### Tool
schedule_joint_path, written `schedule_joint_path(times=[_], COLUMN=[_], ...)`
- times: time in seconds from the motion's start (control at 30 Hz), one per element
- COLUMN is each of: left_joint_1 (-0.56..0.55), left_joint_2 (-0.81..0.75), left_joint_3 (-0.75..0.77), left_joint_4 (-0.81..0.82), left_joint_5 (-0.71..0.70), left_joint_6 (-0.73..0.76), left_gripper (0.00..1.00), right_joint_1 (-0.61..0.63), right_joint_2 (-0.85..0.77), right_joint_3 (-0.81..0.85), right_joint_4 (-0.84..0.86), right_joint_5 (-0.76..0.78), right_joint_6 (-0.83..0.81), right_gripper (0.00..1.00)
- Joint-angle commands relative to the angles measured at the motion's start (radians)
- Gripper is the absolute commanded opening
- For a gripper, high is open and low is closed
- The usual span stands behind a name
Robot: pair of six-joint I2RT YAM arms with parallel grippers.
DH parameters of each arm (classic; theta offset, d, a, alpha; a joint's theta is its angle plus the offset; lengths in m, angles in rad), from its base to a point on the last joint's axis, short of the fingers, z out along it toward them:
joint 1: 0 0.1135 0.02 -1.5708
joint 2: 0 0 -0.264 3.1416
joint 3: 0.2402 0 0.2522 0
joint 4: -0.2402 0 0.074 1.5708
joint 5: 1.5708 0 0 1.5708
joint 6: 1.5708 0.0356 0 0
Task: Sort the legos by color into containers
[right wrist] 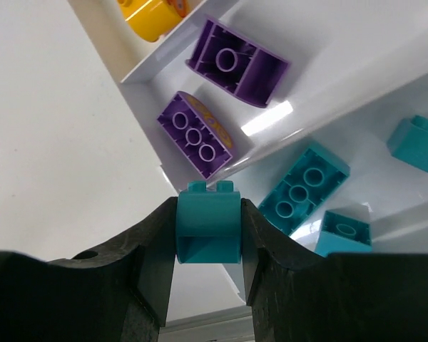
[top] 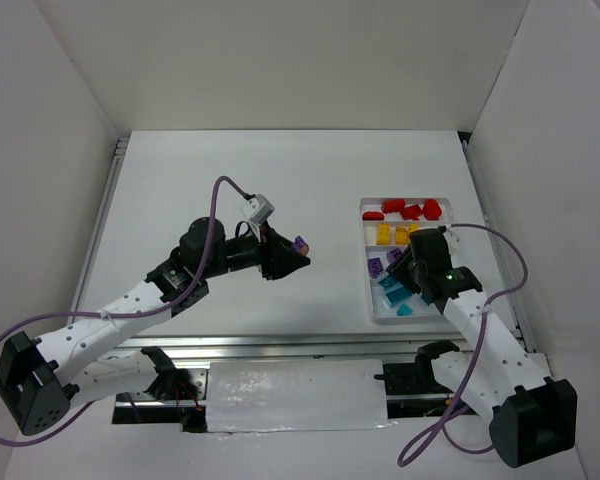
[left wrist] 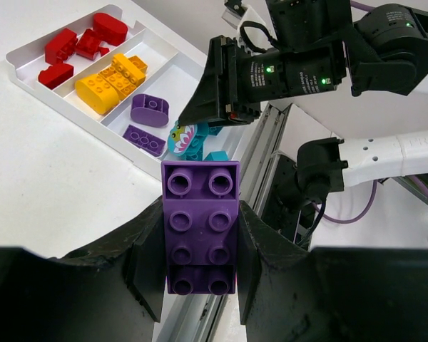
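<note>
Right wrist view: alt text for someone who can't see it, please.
The right gripper holds a small teal brick between its jaws above a white divided tray. Below, one compartment holds two purple bricks and the next three teal bricks; a yellow brick shows at the top edge.

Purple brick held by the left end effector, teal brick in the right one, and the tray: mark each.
purple brick [left wrist: 200,228]: left wrist view, studded top face.
teal brick [right wrist: 208,222]: right wrist view, side facing the camera.
tray [left wrist: 167,68]: left wrist view, bare compartment floor.
</note>
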Motion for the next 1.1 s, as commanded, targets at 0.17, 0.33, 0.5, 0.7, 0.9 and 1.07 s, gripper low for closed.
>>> schedule_joint_path(times=[0.17,0.33,0.5,0.7,0.9,1.07], left_joint_1=[-0.004,-0.004,-0.004,-0.004,-0.004,-0.004], left_joint_2=[-0.008,-0.007,-0.001,-0.005,-0.002,0.004], left_joint_3=[0.036,0.034,0.036,0.036,0.037,0.039], left_joint_4=[0.058,0.059,0.061,0.056,0.054,0.056], left_joint_5=[0.028,0.027,0.031,0.035,0.038,0.041], left_joint_6=[0.034,0.036,0.036,0.040,0.042,0.043], left_gripper=[0.00,0.00,0.00,0.00,0.00,0.00], right_joint_1=[-0.002,-0.004,-0.002,-0.004,-0.004,-0.004], right_joint_2=[0.029,0.007,0.010,0.047,0.052,0.015], right_joint_3=[-0.023,-0.036,-0.048,-0.059,-0.039,-0.037], right_joint_4=[0.115,0.091,0.072,0.083,0.041,0.006], right_joint_5=[-0.071,-0.072,-0.072,-0.085,-0.051,-0.023], right_joint_6=[-0.045,-0.049,-0.029,-0.028,-0.017,-0.002], right_gripper=[0.00,0.00,0.00,0.47,0.76,0.78])
